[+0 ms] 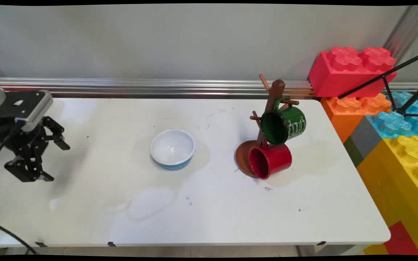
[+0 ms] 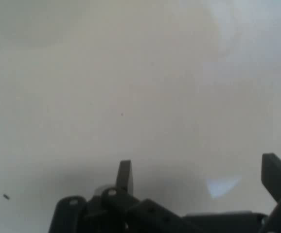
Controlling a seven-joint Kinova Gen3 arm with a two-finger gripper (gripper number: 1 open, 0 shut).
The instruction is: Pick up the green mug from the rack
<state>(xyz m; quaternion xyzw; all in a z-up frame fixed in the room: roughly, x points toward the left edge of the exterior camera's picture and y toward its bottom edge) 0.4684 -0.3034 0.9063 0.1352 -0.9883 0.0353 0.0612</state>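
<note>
Main view, claw: the black claw [image 1: 54, 161] hangs over the far left of the white desk [image 1: 209, 217], its 2 fingers spread wide with nothing between them.
Main view, bowl: a small bowl [image 1: 172, 148], white inside and blue outside, sits upright on the desk, well apart from the claw and to its right. It is the nearest thing to the claw.
Main view, mug stand: a brown wooden mug stand [image 1: 267, 119] with a round base rises further right, beyond the bowl.
Main view, green mug: a dark green mug [image 1: 283, 125] with white lettering hangs from a peg by its handle, mouth tipped toward the near left.
Main view, red mug: a red mug [image 1: 270, 160] hangs by its handle just below the green one, from a lower peg of the stand, mouth facing the near left.
Main view, blocks: big toy blocks [image 1: 376, 105] in red, orange, blue and yellow are stacked past the desk's right end.
Hand view, claw: the claw [image 2: 201, 177] shows 2 black fingertips [image 2: 124, 174] standing far apart at the bottom edge, gripping nothing.
Hand view, desk: only bare white desk [image 2: 131, 87] lies ahead of the fingers; neither the bowl nor the mugs appear here.
</note>
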